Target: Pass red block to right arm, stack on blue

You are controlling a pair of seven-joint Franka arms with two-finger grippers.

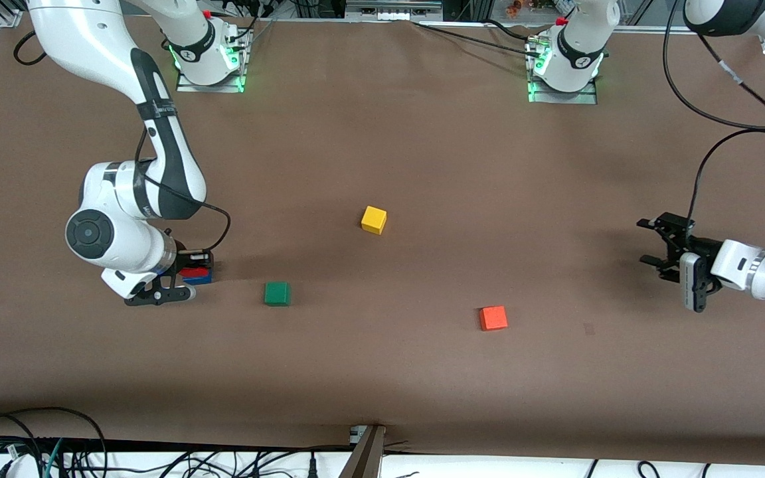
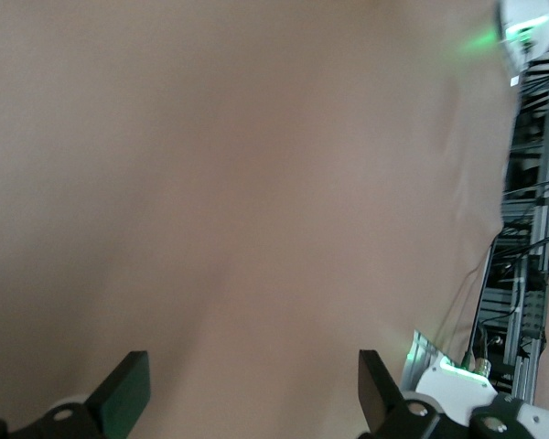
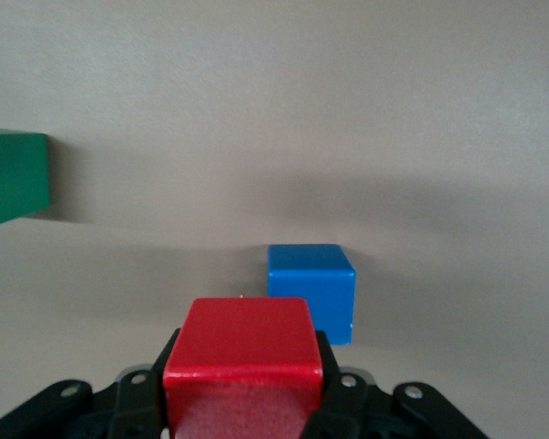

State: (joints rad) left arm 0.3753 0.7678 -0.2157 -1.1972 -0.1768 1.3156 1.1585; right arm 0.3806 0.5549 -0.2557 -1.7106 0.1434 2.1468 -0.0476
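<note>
Handover done: red block (image 3: pixel 243 352) clamped in right pincer (image 1: pixel 186 273), hovering just over blue (image 3: pixel 311 288), not yet set down. Left pincer (image 1: pixel 663 247) wide open, empty, drawing back.

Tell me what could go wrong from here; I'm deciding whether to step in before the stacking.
1. The red block, held in the right tool, seems offset from the blue cube, so it may land off-centre and topple.
2. The green cube sits close by; a sideways correction might bump it.
</note>
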